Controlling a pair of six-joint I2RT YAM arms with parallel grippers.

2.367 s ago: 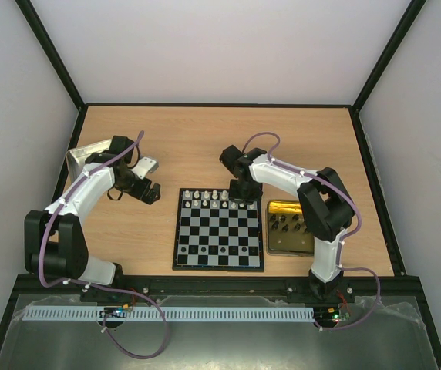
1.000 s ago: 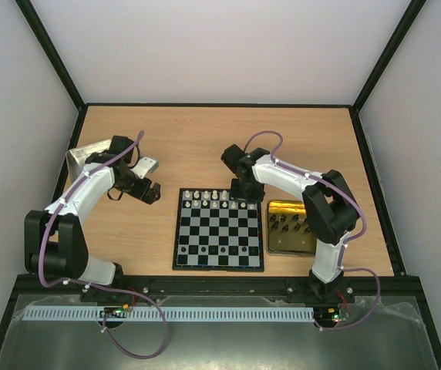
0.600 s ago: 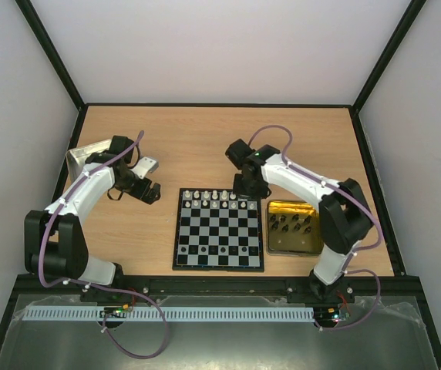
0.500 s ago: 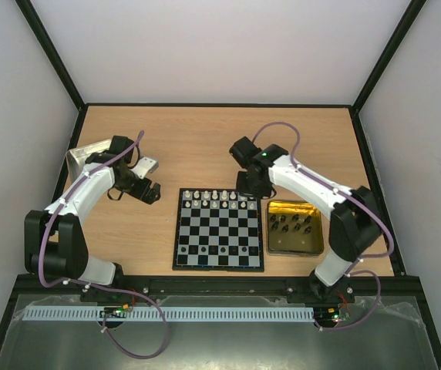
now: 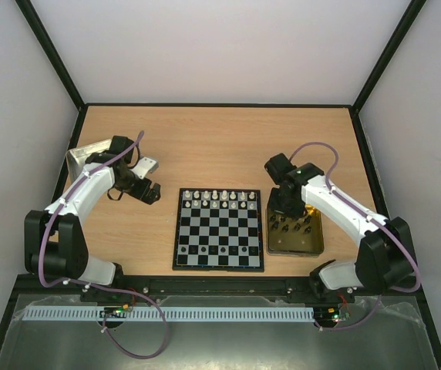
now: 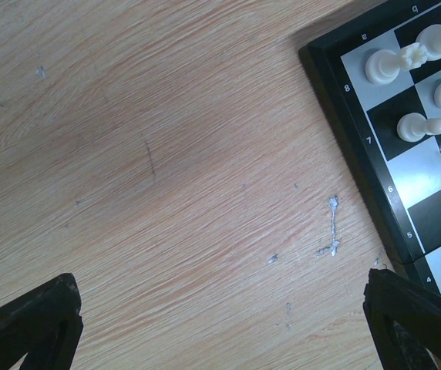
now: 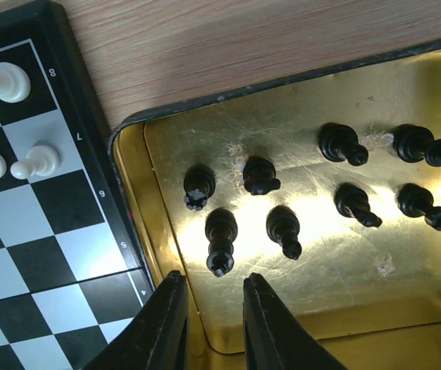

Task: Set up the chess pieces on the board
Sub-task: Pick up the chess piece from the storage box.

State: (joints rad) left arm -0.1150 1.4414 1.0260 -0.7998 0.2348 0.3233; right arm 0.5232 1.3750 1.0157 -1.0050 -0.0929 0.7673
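Observation:
The board (image 5: 219,231) lies at the table's middle, with white chess pieces (image 5: 217,199) along its two far rows. Several black pieces (image 7: 282,227) stand in the gold tin (image 7: 205,146), which sits right of the board (image 7: 20,231). My right gripper (image 7: 214,281) hovers over the tin's left part (image 5: 282,202). Its jaws are a little apart and empty, and a black piece (image 7: 220,239) is just ahead of the tips. My left gripper (image 6: 219,281) is wide open and empty over bare wood left of the board's far left corner (image 6: 429,193). White pieces (image 6: 382,65) show there.
A silver tin lid (image 5: 82,158) lies at the far left, behind the left arm. The gold tin (image 5: 294,248) nearly touches the board's right edge. Black frame rails border the table.
My right arm has swung from the board's far right corner to the right and nearer, over the gold tin. The left arm has not moved.

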